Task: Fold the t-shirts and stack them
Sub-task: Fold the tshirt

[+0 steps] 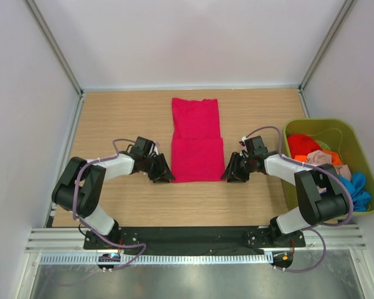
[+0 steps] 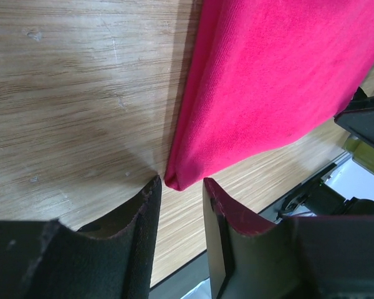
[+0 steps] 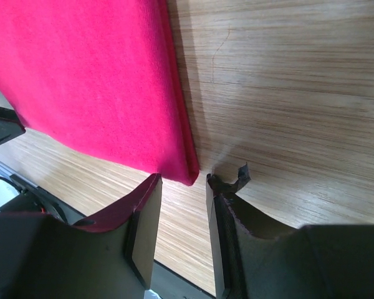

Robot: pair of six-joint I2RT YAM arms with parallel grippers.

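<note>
Black jaws fill the bottom of both wrist views, two fingers to each pair, two pairs on two arms. The left jaws rest low on the worktop (image 1: pixel 124 115), parted with a clear gap and nothing held in it. Right at the mouth of that gap lies the near left corner of the crimson shirt (image 1: pixel 197 146); whether a fingertip touches the cloth I cannot tell.

One shirt lies between the two pairs of jaws, flat on the wood and folded, its near half doubled over so that two layers show, with a single crease across the middle.

The right jaws mirror the left: parted, nothing held, the shirt's near right corner just ahead of their gap.

Beyond the right jaws, on their outer side, stands one olive-green tub (image 1: pixel 316 122). At least four shirts lie crumpled in it: a red shirt (image 1: pixel 301 145), an orange shirt, a beige-pink shirt (image 1: pixel 318 158) and a blue shirt (image 1: pixel 359 189).
</note>
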